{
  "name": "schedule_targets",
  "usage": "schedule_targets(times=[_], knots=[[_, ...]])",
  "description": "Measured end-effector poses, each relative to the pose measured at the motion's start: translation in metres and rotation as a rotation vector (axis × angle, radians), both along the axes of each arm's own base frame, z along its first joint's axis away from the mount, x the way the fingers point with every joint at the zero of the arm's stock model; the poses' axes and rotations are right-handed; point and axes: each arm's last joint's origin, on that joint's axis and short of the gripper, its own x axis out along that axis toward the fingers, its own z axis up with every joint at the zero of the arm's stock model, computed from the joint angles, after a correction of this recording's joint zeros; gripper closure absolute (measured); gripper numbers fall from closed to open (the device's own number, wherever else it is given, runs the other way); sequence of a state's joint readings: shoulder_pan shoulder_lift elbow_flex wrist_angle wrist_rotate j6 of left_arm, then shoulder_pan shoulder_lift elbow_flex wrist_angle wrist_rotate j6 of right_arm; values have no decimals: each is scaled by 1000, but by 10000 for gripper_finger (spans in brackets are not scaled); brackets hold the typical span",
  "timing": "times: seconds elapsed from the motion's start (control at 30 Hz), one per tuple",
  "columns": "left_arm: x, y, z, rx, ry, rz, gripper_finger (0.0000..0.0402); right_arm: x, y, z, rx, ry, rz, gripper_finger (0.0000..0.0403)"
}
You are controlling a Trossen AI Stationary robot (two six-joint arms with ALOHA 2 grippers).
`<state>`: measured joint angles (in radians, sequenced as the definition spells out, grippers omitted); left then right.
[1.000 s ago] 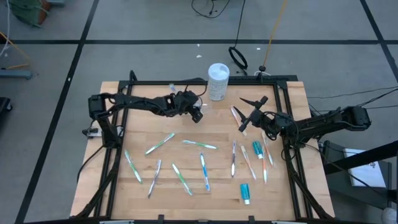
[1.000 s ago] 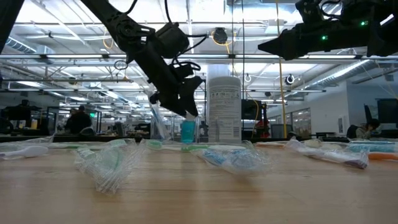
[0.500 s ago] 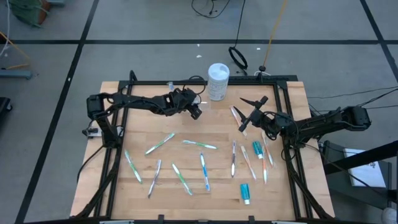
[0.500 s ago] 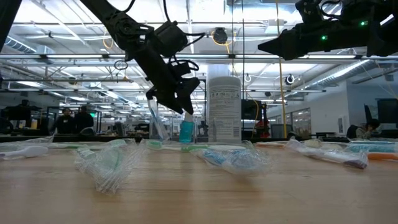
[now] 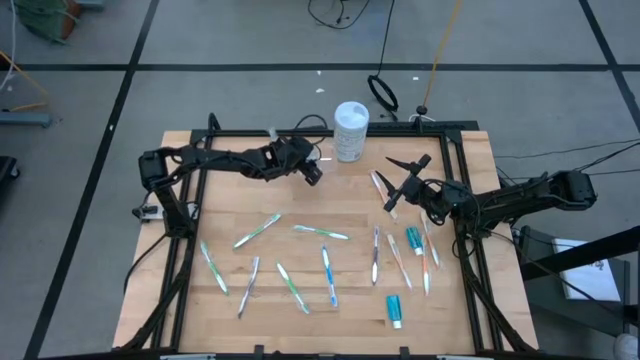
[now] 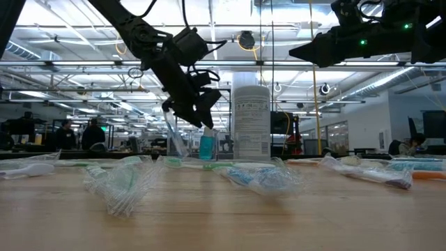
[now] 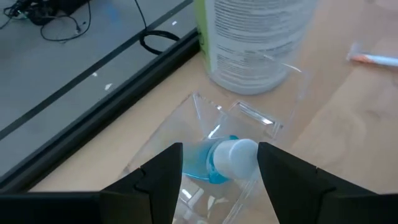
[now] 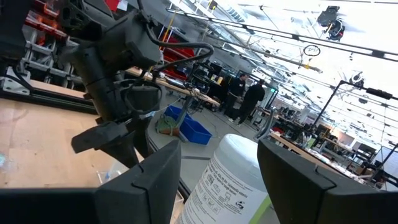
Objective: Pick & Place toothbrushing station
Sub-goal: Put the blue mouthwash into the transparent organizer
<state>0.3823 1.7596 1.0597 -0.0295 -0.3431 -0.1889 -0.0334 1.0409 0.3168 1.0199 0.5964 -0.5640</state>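
The clear plastic holder (image 7: 217,134) stands on the wood by the far edge, just beside the white lidded tub (image 5: 351,130). A blue toothpaste tube with a white cap (image 7: 221,158) stands in it, as the low view (image 6: 207,145) also shows. My left gripper (image 5: 311,173) is open and hovers just above and beside the holder. Its two fingers stand either side of the tube without touching it. My right gripper (image 5: 393,186) is open and empty, raised over the table's right half.
Several wrapped toothbrushes (image 5: 322,232) lie scattered over the middle and near part of the table. More toothbrushes and a teal tube (image 5: 413,240) lie at the right, and another tube (image 5: 394,310) lies near the front. A black frame (image 5: 300,132) rims the table.
My left gripper has moved a little toward the table's far edge and slightly up, and has stayed open. The holder and the blue tube stay by the tub.
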Motion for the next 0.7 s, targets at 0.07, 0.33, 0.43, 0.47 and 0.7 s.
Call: schedule_targets(times=[0.07, 0.33, 0.43, 0.47, 0.7], knots=[[2, 3, 5, 17, 0, -3, 188, 0, 0, 0, 0, 0, 0, 195], [4, 20, 35, 75, 92, 32, 188, 0, 0, 0, -1, 1, 0, 195], [5, 23, 42, 59, 113, 17, 188, 0, 0, 0, -12, 9, -3, 195], [6, 22, 44, 56, 116, -12, 188, 0, 0, 0, -21, 15, -5, 195], [5, 13, 41, 1, 211, -177, 188, 0, 0, 0, -42, 32, -10, 195]])
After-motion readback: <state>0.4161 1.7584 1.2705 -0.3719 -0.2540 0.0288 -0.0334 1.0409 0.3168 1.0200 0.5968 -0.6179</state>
